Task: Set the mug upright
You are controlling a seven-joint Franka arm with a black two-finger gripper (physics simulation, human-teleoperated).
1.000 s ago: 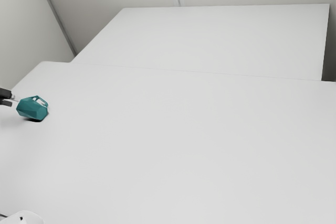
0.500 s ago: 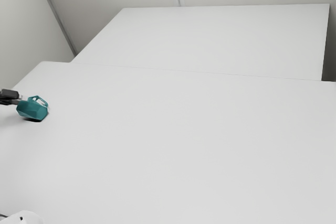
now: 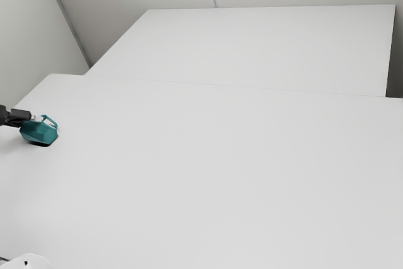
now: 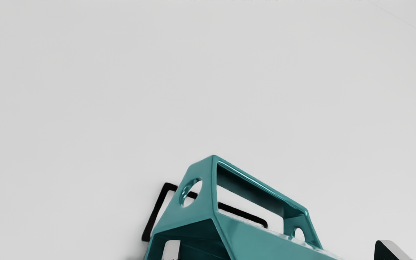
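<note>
The hand (image 4: pixel 282 249) is released, fingers wide apart; the mug (image 4: pixel 255 242) lies tipped on the counter (image 4: pixel 85 144), right at its fingertips. Risk noted: one finger (image 4: pixel 172 249) overlaps the mouth (image 4: pixel 200 236), so closing off-centre could skid or roll the mug

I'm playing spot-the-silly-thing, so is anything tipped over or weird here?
Yes! The teal mug is lying on its side on the white table, with its handle up. That looks odd because mugs normally stand on their bottoms. I can't see any spill or crack.
</note>
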